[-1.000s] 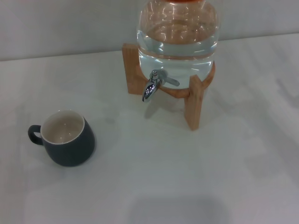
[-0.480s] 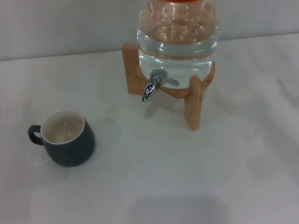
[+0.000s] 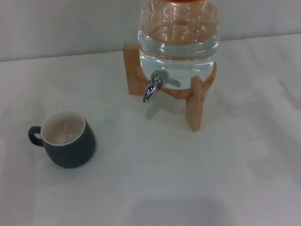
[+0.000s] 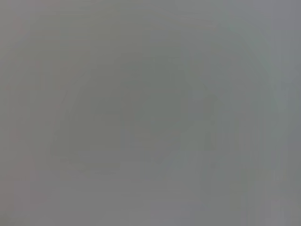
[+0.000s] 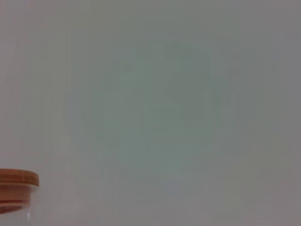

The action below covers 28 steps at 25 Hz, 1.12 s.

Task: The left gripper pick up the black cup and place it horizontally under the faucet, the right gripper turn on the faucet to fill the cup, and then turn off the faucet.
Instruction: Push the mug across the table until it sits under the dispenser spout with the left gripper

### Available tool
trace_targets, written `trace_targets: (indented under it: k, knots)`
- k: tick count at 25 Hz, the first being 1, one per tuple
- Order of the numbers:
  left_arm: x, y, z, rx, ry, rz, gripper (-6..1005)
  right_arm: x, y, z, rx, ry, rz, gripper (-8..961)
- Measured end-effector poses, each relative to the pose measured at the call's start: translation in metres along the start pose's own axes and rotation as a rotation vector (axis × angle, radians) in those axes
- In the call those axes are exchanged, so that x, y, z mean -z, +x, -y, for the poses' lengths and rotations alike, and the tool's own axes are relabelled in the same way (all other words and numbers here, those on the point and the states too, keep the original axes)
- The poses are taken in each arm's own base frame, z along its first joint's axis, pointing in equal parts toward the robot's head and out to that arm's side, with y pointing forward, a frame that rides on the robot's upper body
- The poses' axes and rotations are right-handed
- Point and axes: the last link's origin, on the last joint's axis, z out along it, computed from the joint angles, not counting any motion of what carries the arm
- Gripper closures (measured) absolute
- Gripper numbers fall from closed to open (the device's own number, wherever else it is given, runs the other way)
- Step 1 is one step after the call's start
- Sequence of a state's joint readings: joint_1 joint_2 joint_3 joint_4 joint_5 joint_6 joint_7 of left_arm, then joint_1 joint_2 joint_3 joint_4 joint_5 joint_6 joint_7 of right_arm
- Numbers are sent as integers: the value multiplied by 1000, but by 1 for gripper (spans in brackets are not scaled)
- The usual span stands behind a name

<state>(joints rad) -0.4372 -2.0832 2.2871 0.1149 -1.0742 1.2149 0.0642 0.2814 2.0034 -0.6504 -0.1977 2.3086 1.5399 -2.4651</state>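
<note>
The black cup point(image 3: 67, 140) stands upright on the white table at the left in the head view, cream inside showing, its loop handle pointing left. The chrome faucet point(image 3: 154, 85) juts from the clear glass jar point(image 3: 178, 33) on its wooden stand point(image 3: 194, 101) at the back centre, its spout curved down over bare table. The cup is well left of and nearer than the spout. Neither the left gripper nor the right gripper shows in any view. The left wrist view shows only a plain grey surface.
The jar holds water and has an orange-brown lid, whose edge shows in the right wrist view point(image 5: 16, 186). The white table point(image 3: 188, 179) spreads around the cup and stand. A pale wall runs behind the jar.
</note>
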Motion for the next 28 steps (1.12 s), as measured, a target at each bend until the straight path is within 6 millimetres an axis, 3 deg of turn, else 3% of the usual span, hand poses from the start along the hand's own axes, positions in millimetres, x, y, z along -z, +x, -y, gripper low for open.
trace_targets:
  k: [16, 28]
  knots:
    - [-1, -4, -17, 5, -50, 41, 119, -8, 7, -1, -5, 3, -43, 110]
    - [-1, 20, -38, 30, -81, -101, 119, -5, 10, 2, -15, 20, -62, 110]
